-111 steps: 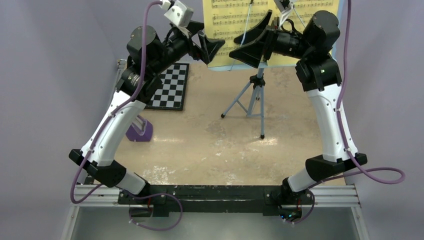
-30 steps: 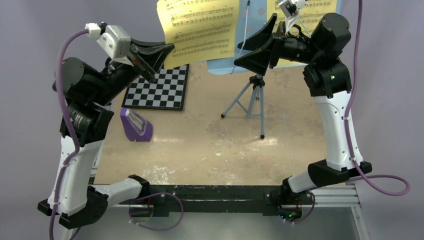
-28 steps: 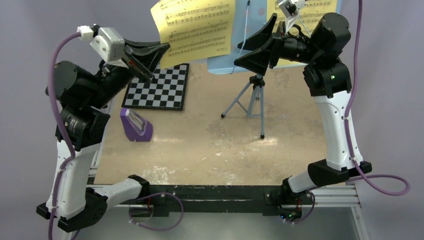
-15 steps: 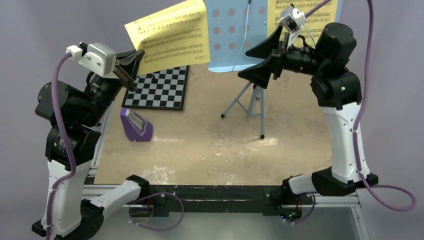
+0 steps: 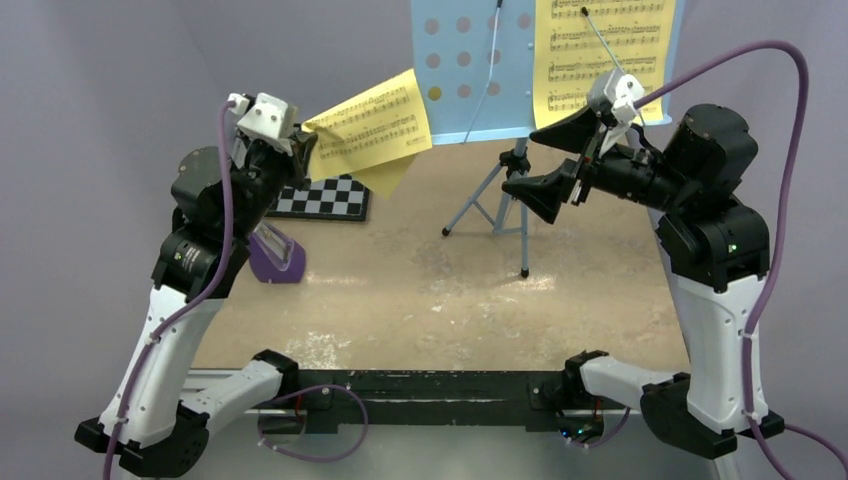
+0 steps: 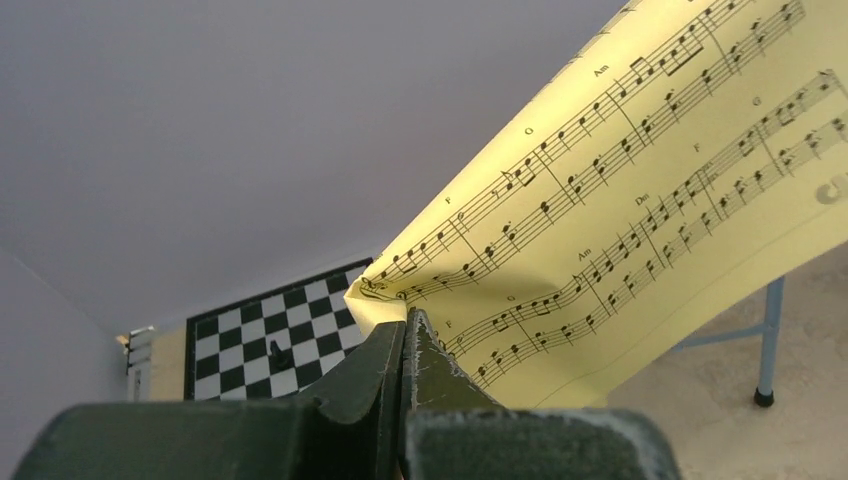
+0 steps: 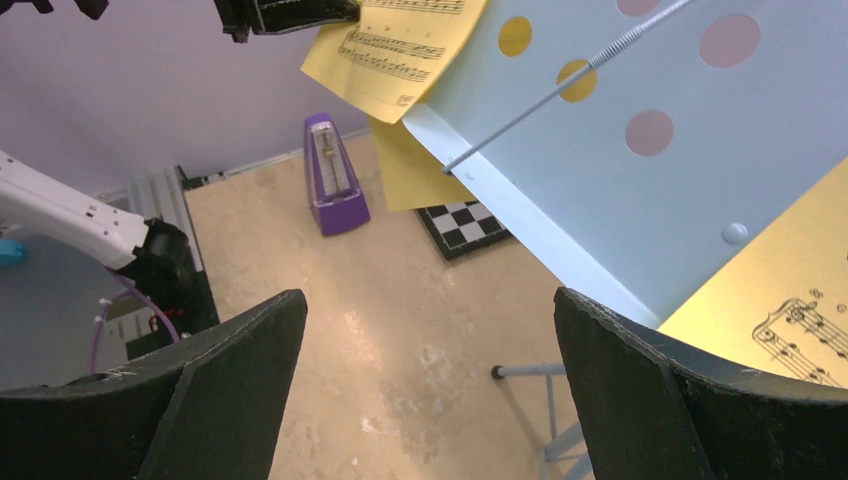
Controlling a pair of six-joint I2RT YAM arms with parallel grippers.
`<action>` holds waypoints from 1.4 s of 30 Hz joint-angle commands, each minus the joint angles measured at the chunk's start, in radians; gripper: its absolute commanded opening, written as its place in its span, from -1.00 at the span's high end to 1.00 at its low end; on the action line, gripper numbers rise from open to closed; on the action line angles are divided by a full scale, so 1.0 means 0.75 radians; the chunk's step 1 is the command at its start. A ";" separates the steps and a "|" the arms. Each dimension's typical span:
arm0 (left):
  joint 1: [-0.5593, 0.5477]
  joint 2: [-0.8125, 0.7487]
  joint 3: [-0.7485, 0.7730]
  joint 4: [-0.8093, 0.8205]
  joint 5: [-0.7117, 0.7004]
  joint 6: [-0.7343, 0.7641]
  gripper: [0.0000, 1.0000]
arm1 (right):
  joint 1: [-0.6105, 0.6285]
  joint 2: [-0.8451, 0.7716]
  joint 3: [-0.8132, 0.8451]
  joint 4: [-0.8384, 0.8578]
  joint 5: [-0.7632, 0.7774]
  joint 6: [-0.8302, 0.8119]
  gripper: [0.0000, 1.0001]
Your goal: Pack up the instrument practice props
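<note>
My left gripper [image 5: 305, 140] is shut on a corner of a yellow sheet of printed music [image 5: 372, 130], which hangs in the air left of the light blue music stand [image 5: 470, 70]. In the left wrist view the closed jaws [image 6: 405, 325] pinch the crumpled corner of the sheet [image 6: 620, 200]. Another yellow sheet [image 5: 600, 55] leans on the right half of the stand's hole-dotted tray [image 7: 640, 190]. My right gripper [image 5: 522, 160] stands wide open and empty just in front of the tray [image 7: 428, 300]. The purple metronome [image 5: 275, 255] stands on the table at the left.
A black-and-white checkerboard [image 5: 320, 197] lies flat at the back left, partly behind the held sheet. The stand's tripod legs [image 5: 505, 195] spread over the middle of the tan table. A thin metal arm [image 7: 560, 85] crosses the tray.
The left gripper has carried the sheet off the tray, down and to the left. The right gripper has opened fully and drawn back and down from the tray.
</note>
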 commanded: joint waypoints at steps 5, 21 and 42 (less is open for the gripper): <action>0.050 -0.060 -0.074 0.044 -0.060 -0.097 1.00 | -0.003 -0.114 -0.046 -0.157 0.149 -0.146 -0.98; 0.078 0.111 -0.073 0.122 0.334 -0.308 1.00 | -0.004 -0.166 -0.039 -0.234 0.205 -0.182 -0.98; 0.103 0.359 -0.609 0.165 1.065 -0.690 1.00 | -0.015 -0.196 -0.021 -0.285 0.285 -0.241 -0.98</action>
